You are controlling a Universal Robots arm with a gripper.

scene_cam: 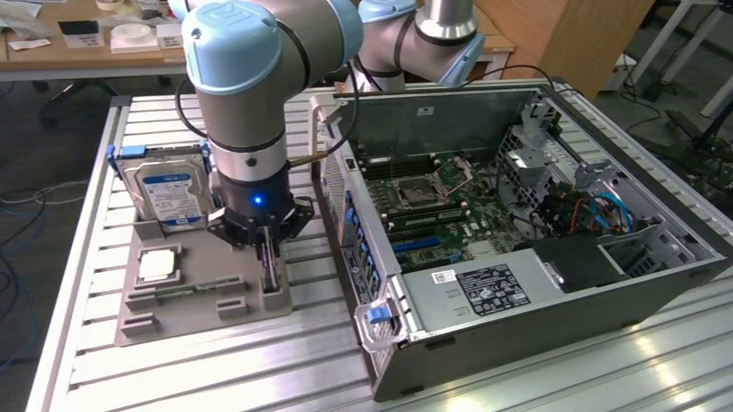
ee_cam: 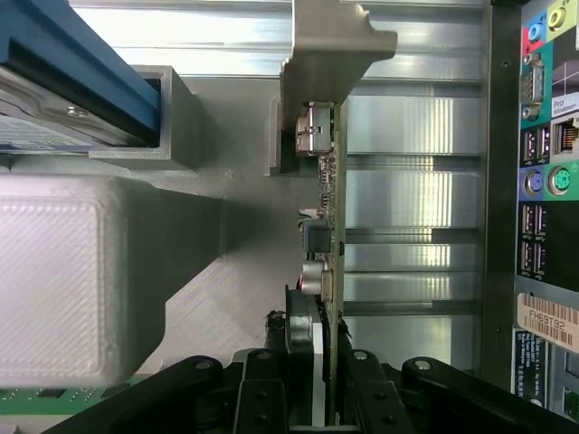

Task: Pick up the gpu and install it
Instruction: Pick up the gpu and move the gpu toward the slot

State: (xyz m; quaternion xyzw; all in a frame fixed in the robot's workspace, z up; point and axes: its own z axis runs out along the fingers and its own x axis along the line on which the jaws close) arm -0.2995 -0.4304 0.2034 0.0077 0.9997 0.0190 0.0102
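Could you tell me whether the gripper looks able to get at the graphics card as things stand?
Probably yes: the gripper sits over the graphics card, upright in its gray holder, nothing between them; the hard drive stands aside.

Slatted aluminium table (scene_cam: pixel 229 373): tray (scene_cam: pixel 218 262), computer case (scene_cam: pixel 516 348)

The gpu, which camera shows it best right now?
The wrist view: the gpu runs edge-on through the picture, green board, silver bracket and connectors plain. In the exterior view the gpu is a thin dark sliver in the grey holder, partly hidden beneath the gripper.
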